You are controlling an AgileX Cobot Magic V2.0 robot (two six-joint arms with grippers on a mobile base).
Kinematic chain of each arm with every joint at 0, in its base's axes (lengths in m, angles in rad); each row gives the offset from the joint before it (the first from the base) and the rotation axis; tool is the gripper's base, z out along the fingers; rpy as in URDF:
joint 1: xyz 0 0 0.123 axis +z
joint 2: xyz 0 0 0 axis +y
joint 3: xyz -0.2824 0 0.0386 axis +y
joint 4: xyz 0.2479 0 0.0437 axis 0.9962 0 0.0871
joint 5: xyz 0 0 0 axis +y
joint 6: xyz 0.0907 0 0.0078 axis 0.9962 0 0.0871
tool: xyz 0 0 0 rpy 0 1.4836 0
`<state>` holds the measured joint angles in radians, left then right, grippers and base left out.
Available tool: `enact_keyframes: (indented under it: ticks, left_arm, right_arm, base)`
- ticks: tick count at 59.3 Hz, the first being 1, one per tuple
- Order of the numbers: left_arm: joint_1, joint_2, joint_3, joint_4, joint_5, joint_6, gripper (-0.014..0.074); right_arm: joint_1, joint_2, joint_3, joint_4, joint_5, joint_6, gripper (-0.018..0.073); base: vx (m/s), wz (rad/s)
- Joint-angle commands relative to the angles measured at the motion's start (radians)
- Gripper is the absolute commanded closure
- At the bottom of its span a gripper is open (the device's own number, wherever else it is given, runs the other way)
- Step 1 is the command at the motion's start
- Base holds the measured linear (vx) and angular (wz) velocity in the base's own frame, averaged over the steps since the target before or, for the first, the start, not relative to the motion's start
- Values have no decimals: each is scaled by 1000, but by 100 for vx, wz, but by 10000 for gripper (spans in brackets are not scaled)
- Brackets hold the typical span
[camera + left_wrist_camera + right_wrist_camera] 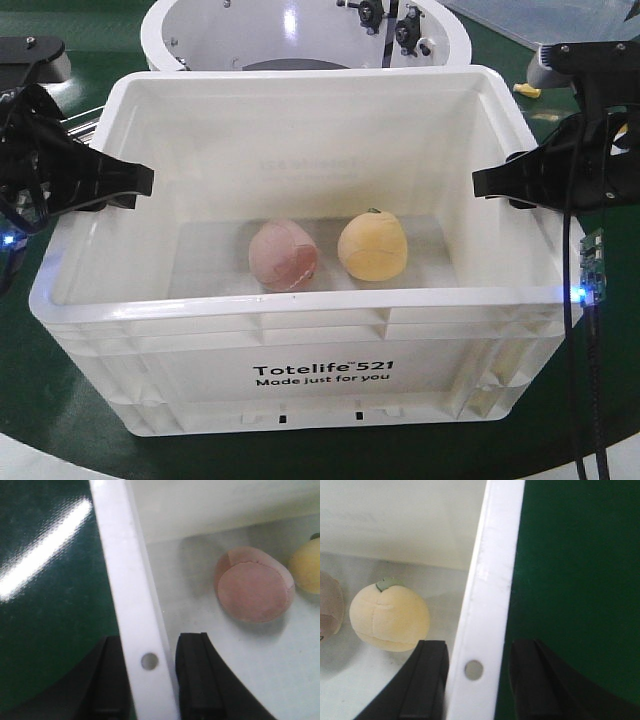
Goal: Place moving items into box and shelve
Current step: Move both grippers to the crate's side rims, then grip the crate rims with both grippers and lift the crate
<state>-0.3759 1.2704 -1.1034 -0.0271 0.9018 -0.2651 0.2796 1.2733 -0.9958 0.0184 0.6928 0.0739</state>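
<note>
Now at the lifting step, by my reading. Pink ball (283,256) and yellow ball (373,247) lie side by side on the floor of the box (320,310), near its middle. Packing looks done, shelving not yet.

Left gripper (138,185): jaws straddle the left rim, one finger inside the wall and one outside. In the wrist view both fingers sit right against the rim, but I cannot tell whether they press it. Right gripper (492,186): same straddle on the right rim. The inner finger is against the wall, and a sliver of green shows between the outer finger and the rim, but it is closed on the rim and holds it.

To do it well: keep both sides closed during any lift, since the rim is thin, smooth plastic and may slip. Both grips sit at about the same point along their walls, which should keep the box level. Raise both arms together, because a tilt would roll the balls to one side.

Around: the box stands on a green table (60,410). A white round tub (300,45) stands just behind it and would block a push straight back. A small yellow piece (527,91) lies behind the right arm. A cable (572,300) hangs beside the right wall and could snag. No shelf is in view.
</note>
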Motion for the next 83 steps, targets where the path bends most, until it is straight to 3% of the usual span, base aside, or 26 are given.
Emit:
enact_keyframes:
  ticks: [1, 23, 43, 68, 83]
  left_arm:
    - [-3, -25, -32, -9, -20, 13, 605]
    - [-3, -51, -34, -9, -28, 12, 603]
    - [-3, -175, -34, -8, -114, 3, 603]
    - [-3, -198, -35, -10, -189, 1, 603]
    - [-3, -218, -156, -10, -141, -3, 603]
  right_arm:
    - [-1, -6, -34, 16, -93, 16, 571]
    - [-1, -6, -159, 1, -23, 15, 568]
    - [-1, -18, -162, 5, -6, 16, 568]
    - [-1, -106, -162, 4, -22, 16, 566]
    - [-1, -165, -162, 5, -9, 16, 565]
  base:
    - [0, 0]
    - [0, 0]
    - [0, 0]
    - [0, 0]
    - [0, 0]
